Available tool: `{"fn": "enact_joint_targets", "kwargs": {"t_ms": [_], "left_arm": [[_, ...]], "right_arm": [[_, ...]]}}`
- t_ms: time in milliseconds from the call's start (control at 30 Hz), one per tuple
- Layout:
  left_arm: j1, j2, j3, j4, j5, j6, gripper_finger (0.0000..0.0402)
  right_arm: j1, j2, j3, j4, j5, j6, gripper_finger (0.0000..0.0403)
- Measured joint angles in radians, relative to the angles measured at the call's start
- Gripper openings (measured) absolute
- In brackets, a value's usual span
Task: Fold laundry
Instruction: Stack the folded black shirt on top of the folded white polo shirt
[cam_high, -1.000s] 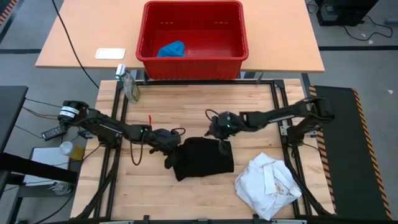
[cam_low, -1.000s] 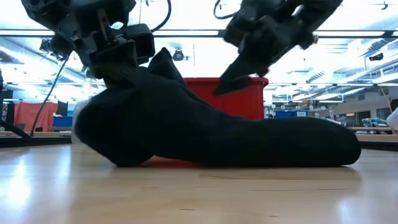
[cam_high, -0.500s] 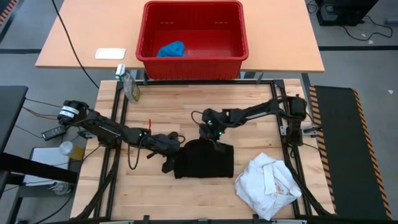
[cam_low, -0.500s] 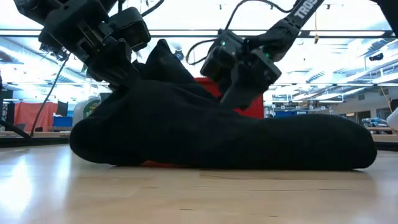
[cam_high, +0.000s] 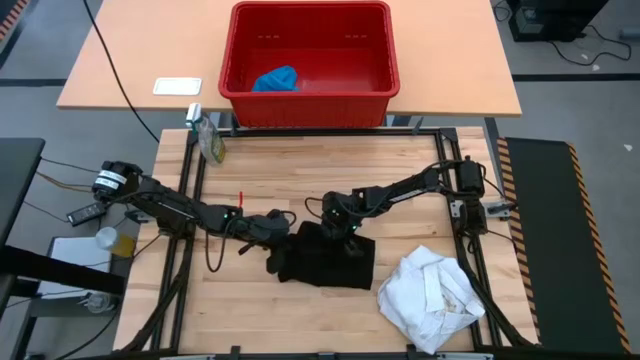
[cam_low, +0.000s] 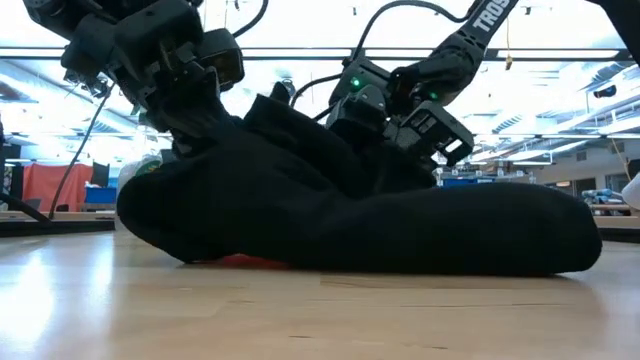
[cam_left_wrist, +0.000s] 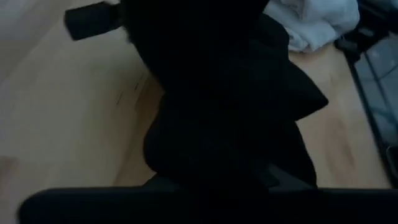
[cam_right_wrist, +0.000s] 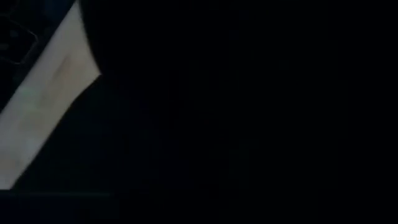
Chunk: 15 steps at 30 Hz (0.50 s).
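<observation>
Right end effector (cam_high: 343, 226) having dropped from above onto black garment's (cam_high: 328, 256) far edge, now pressing in; fingers buried, spread unreadable. Left end effector (cam_high: 277, 240) at garment's left edge, grip unreadable. Garment bunching mid-desk (cam_high: 300, 170); fold under way. White garment (cam_high: 432, 296) beside; blue garment (cam_high: 276, 78) in red basket (cam_high: 310, 105).

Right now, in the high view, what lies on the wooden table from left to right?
left gripper → black garment → white garment. The right gripper is left out: it sits over the black garment.
</observation>
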Motion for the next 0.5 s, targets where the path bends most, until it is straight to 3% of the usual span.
{"fn": "enact_joint_targets", "kwargs": {"t_ms": [100, 167, 333, 500], "left_arm": [[0.000, -0.001, 0.000, -0.012, 0.000, -0.090, 0.0117], [0.000, -0.001, 0.000, -0.029, 0.008, -0.154, 0.0145], [0.023, -0.074, 0.000, -0.036, 0.100, -0.221, 0.0193], [0.047, -0.238, 0.001, -0.082, 0.103, -0.239, 0.0201]], "right_arm": [[-0.001, 0.000, 0.000, -0.003, -0.051, 0.046, 0.0072], [-0.011, 0.001, -0.001, -0.008, -0.101, 0.075, 0.0027], [-0.059, -0.004, -0.002, -0.024, -0.220, 0.174, 0.0026], [-0.123, -0.059, -0.003, -0.028, -0.396, 0.300, 0.0026]]}}
